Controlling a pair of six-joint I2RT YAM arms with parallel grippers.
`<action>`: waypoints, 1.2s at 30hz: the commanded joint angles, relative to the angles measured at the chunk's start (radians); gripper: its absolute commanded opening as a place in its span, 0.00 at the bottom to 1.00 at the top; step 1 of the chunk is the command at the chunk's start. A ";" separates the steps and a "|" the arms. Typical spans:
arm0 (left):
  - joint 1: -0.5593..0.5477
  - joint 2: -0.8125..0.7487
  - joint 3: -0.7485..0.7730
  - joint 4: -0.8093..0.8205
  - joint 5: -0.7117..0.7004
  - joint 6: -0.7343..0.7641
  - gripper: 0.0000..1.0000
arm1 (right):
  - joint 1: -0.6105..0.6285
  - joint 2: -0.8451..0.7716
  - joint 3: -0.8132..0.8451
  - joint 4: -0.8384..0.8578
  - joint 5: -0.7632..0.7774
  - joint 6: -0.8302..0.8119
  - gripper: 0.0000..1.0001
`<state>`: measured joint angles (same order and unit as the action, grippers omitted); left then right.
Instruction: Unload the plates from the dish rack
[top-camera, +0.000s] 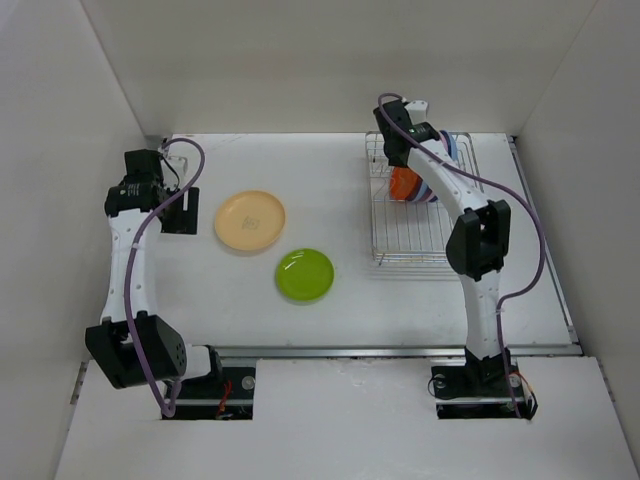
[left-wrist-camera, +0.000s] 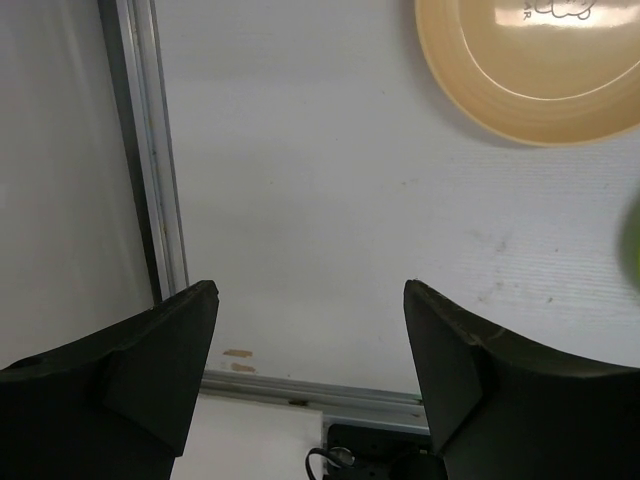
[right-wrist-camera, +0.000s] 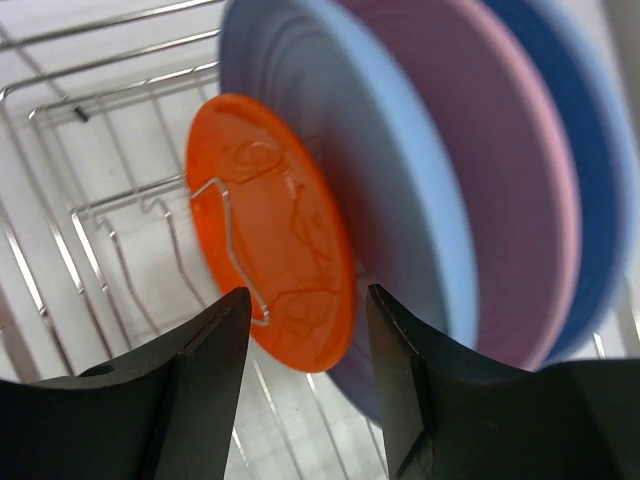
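Observation:
The silver wire dish rack (top-camera: 412, 235) stands at the back right. Upright in it are an orange plate (right-wrist-camera: 275, 230), a light blue plate (right-wrist-camera: 400, 200), a pink plate (right-wrist-camera: 510, 190) and a darker blue plate (right-wrist-camera: 585, 150). My right gripper (right-wrist-camera: 308, 310) is open above the rack, its jaws straddling the orange plate's upper rim; whether they touch it I cannot tell. In the top view it hovers over the stack (top-camera: 408, 150). A pale yellow plate (top-camera: 249, 220) and a green plate (top-camera: 305, 274) lie flat on the table. My left gripper (left-wrist-camera: 310, 300) is open and empty, left of the yellow plate (left-wrist-camera: 530, 70).
A metal rail (left-wrist-camera: 150, 150) runs along the table's left edge, close to my left gripper. White walls enclose the table on three sides. A rail (top-camera: 400, 351) also runs along the front edge near the arm bases.

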<state>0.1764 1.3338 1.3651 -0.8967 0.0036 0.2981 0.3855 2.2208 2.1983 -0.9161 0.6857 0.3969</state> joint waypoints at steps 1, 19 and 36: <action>-0.002 -0.001 -0.014 0.028 -0.031 0.001 0.72 | -0.008 -0.024 0.057 -0.010 0.144 0.013 0.55; -0.002 0.018 -0.032 0.010 0.044 -0.019 0.72 | -0.040 0.077 0.058 -0.020 0.022 0.060 0.43; -0.002 -0.001 -0.023 0.001 0.085 -0.019 0.73 | 0.096 -0.223 0.075 -0.029 0.233 -0.082 0.00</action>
<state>0.1764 1.3582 1.3472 -0.8825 0.0650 0.2863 0.4313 2.1197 2.2093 -0.9703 0.8635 0.3363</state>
